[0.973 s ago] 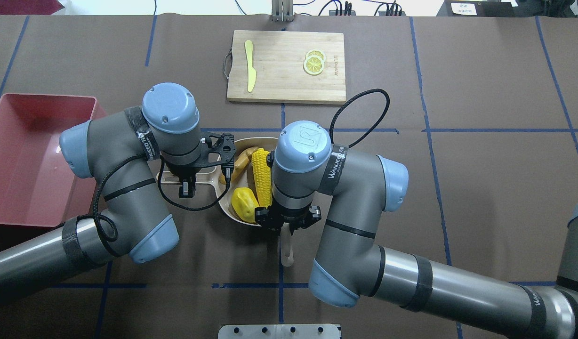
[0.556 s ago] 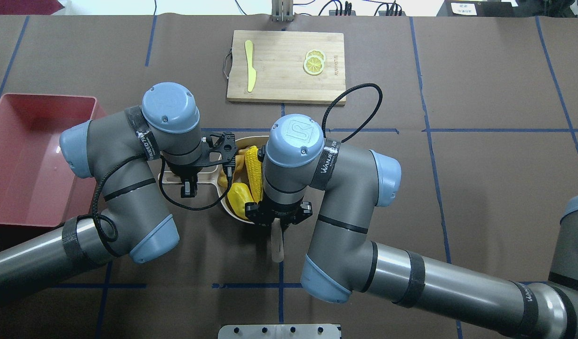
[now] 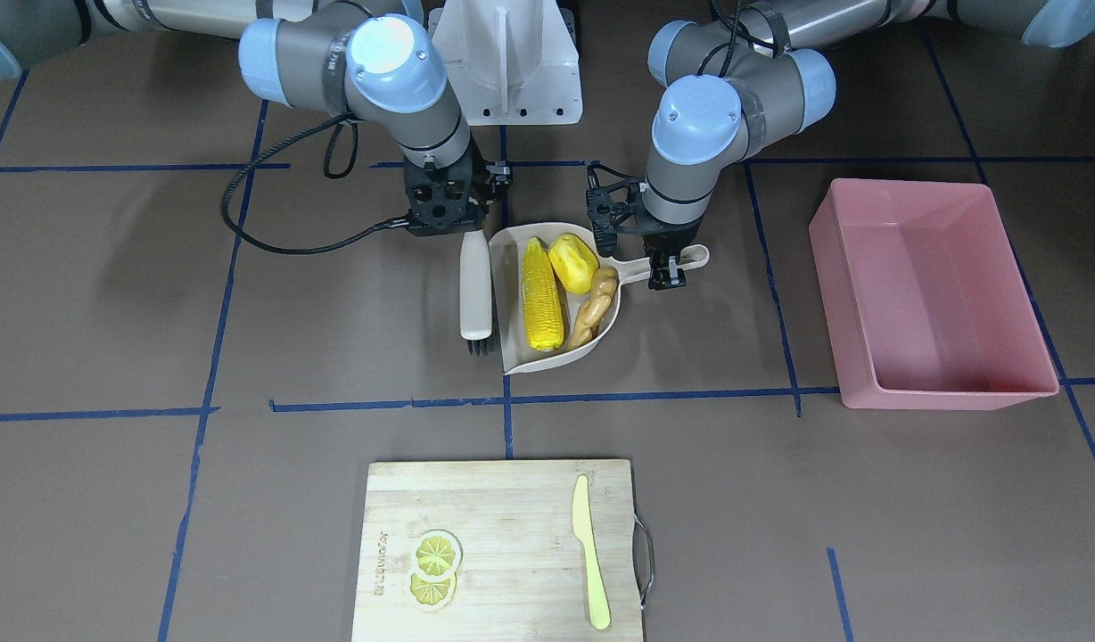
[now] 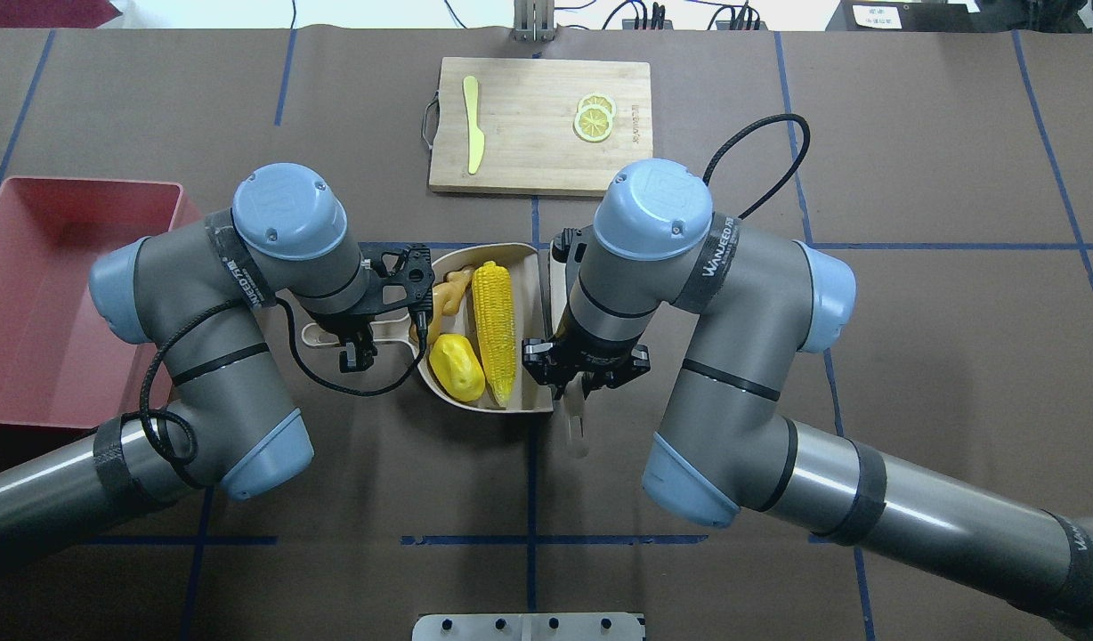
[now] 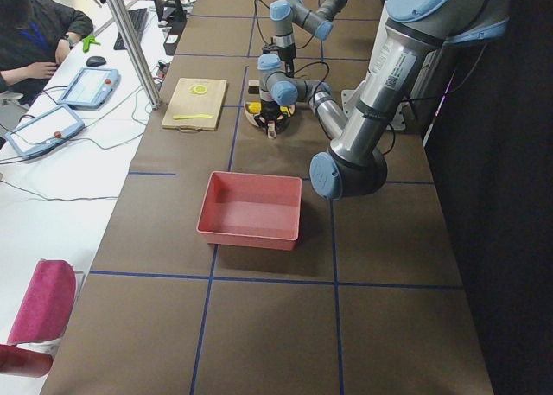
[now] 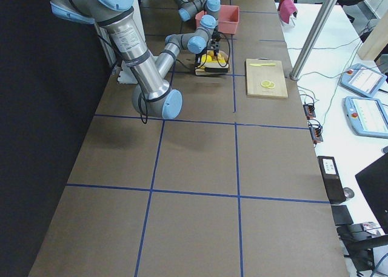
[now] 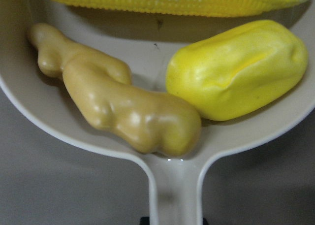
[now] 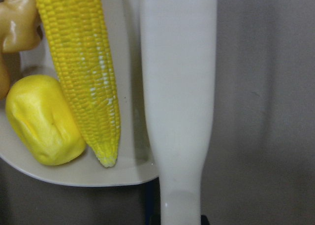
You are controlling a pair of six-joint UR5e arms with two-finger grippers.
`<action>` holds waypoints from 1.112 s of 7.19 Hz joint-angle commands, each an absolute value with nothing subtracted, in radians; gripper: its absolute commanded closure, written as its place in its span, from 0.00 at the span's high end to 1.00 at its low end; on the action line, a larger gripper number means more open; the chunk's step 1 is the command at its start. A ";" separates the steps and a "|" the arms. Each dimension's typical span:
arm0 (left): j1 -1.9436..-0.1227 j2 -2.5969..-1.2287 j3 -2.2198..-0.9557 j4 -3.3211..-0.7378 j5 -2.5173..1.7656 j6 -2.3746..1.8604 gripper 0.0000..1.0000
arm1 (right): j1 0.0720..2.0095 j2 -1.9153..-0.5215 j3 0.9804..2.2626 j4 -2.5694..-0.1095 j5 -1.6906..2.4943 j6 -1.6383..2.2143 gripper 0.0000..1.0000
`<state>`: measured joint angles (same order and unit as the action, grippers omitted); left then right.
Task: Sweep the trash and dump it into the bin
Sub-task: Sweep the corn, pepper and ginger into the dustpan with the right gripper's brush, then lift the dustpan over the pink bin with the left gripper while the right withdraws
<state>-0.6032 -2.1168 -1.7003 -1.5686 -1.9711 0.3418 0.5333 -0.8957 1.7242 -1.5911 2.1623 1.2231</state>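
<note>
The corn cob (image 4: 495,329), the yellow potato-like lump (image 4: 457,367) and the tan ginger root (image 4: 444,301) lie in the beige dustpan (image 4: 531,312). My left gripper (image 4: 354,349) is shut on the dustpan's handle (image 3: 686,259), with the pan flat on the table. My right gripper (image 4: 575,381) is shut on the white brush (image 3: 476,285), which lies along the pan's open edge with its bristles (image 3: 481,346) pointing away from me. The pink bin (image 4: 57,294) stands empty at the left edge of the table. The wrist views show the ginger (image 7: 118,107), the lump (image 7: 236,70), the corn (image 8: 78,72) and the brush handle (image 8: 179,87).
A wooden cutting board (image 4: 538,151) lies at the far middle with a yellow-green knife (image 4: 472,125) and lemon slices (image 4: 594,117) on it. A bare stretch of table separates the dustpan from the bin. Operators sit beyond the far edge in the exterior left view.
My right arm has swung to the right and away from me, and the brush has left the pan's near side for its right edge. My left arm has shifted slightly left.
</note>
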 commanded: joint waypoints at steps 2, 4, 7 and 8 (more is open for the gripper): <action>-0.632 -2.106 -1.704 -1.606 -2.075 0.318 0.01 | 0.639 -0.932 1.794 -1.614 2.253 1.223 0.00; -0.722 -2.073 -1.762 -1.600 -2.198 0.287 0.01 | 0.760 -1.009 1.894 -1.693 2.290 1.209 0.00; -0.927 -1.880 -2.001 -1.505 -2.310 0.299 0.00 | 0.880 -1.043 1.916 -1.726 2.310 1.145 0.00; -1.004 -1.818 -2.070 -1.465 -2.350 0.301 0.00 | 0.915 -1.043 1.922 -1.768 2.313 1.119 0.00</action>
<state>-0.9116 -1.8990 -1.9754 -1.5163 -2.2976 0.2957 0.8690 -1.0400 1.9157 -1.7289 2.3045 1.1518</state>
